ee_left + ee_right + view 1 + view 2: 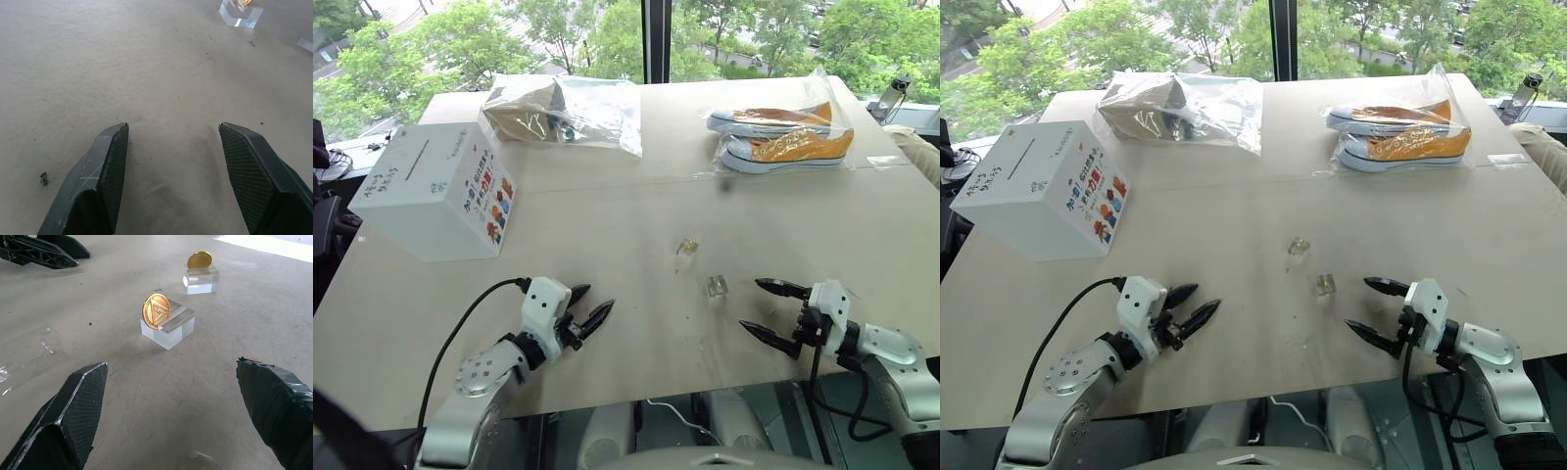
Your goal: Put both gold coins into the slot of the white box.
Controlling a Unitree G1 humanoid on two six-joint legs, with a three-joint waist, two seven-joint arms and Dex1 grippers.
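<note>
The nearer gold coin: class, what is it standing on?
The nearer gold coin stands upright on a small clear plastic block, itself on the table. The coin's bottom edge, sunk in the block's groove, is hidden.

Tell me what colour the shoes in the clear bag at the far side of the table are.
The shoes are orange with white soles and toe caps, clearest in the left eye view.

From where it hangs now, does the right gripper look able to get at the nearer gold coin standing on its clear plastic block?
Probably yes. The right gripper is open and points toward the nearer round gold coin, upright on its clear plastic block. Only bare beige tabletop lies between them.
</note>
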